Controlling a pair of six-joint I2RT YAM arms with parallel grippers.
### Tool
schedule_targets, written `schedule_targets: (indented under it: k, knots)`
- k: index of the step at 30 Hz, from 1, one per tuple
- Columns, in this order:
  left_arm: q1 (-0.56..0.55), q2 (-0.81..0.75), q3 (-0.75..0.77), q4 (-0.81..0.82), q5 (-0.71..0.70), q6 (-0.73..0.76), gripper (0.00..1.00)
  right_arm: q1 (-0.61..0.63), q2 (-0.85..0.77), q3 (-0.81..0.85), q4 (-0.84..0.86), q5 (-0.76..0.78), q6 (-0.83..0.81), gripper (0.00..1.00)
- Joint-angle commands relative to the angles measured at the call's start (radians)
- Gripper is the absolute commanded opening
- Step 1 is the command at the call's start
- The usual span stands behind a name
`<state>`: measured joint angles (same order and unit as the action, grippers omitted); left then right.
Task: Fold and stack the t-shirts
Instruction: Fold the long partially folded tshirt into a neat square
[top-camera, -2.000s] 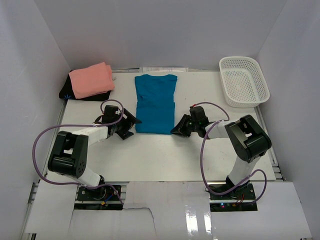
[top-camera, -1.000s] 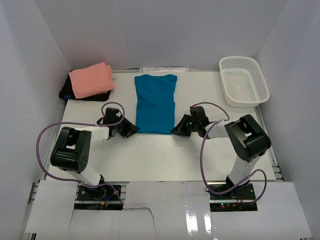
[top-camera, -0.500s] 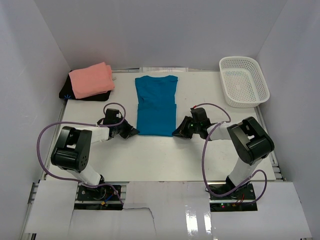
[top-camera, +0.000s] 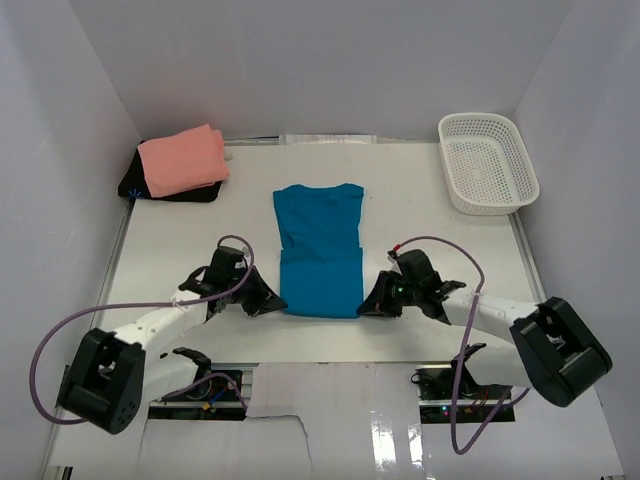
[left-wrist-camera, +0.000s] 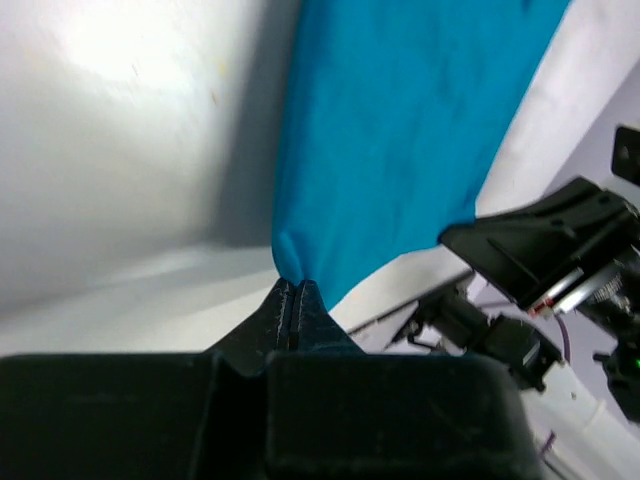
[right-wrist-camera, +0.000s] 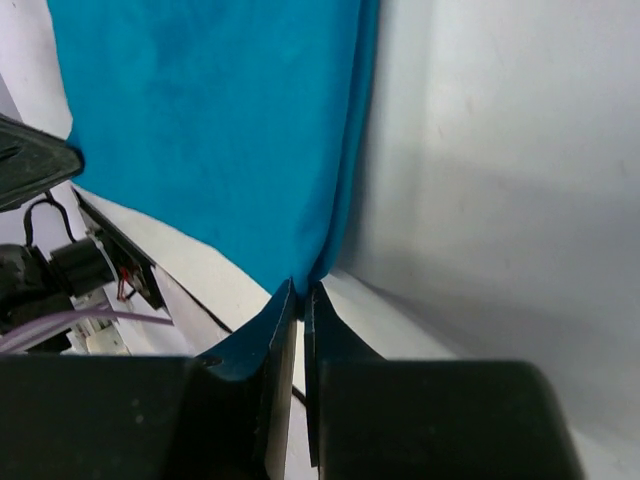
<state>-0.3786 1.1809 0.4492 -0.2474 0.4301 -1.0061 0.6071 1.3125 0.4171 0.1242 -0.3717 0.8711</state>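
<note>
One teal t-shirt (top-camera: 319, 250) lengthwise, collar far.

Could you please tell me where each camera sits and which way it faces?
Top external: overhead, behind the robot, looking down at the table; shows left arm, right arm, teal t-shirt, pink t-shirt, basket.
Left wrist: on the left arm, facing along the left gripper pinching the teal t-shirt's near corner.
Right wrist: likewise, right gripper pinching the other near corner.
Shared: teal t-shirt.
</note>
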Motion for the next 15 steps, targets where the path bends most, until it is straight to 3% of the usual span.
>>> schedule_targets:
  k: [1, 6, 15]
  knots:
    - [-0.054, -0.131, -0.047, -0.117, 0.041, -0.078, 0.0, 0.017, -0.129, -0.067, -0.112, -0.012, 0.012, 0.08]
    - [-0.074, -0.245, -0.052, -0.219, 0.035, -0.103, 0.0, 0.031, -0.313, -0.064, -0.28, -0.016, 0.005, 0.1]
    - [-0.075, -0.291, 0.046, -0.332, 0.052, -0.097, 0.0, 0.033, -0.358, 0.138, -0.517, -0.026, -0.101, 0.11]
